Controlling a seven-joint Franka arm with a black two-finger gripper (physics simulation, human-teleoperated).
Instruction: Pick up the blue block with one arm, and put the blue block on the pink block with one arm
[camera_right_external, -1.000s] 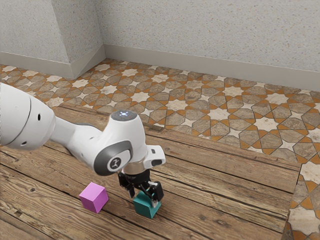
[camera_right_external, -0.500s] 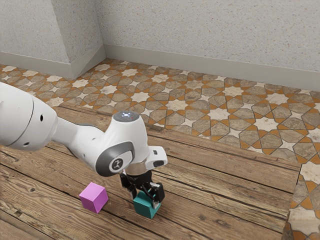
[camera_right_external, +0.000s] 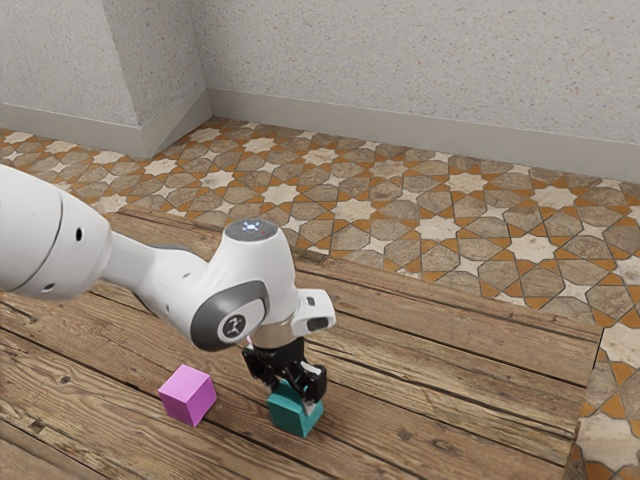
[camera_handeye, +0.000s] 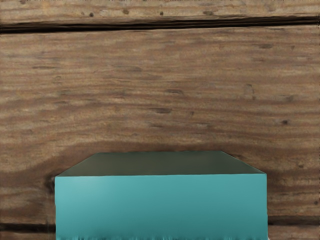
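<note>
Exterior view. Black two-finger gripper (camera_right_external: 296, 388) hangs from the white arm (camera_right_external: 150, 275), pointing straight down over the small teal-blue block (camera_right_external: 290, 418). Fingers are narrow, one on each of two opposite sides of the block's upper part, so I read it as gripped. The block looks seated on the brown plank table (camera_right_external: 430, 400); no gap shows beneath it, so I judge the lift not yet begun. The matte pink block (camera_right_external: 187, 394) sits on the same planks toward the exterior view's left of the teal-blue block, near it but apart, with bare wood between them. That is the relation that counts: the carry must go up, then toward the exterior view's left, then down onto the pink top. Both blocks are cubes, with no long axis to line up.

Wrist view. Teal-blue block (camera_handeye: 160, 205) sits directly under the hand, its top face square-on and one side a dark sliver, with wood grain (camera_handeye: 160, 90) beyond. This confirms the block is centred under the hand. The exterior view alone gives the bearing to the pink block.
</note>
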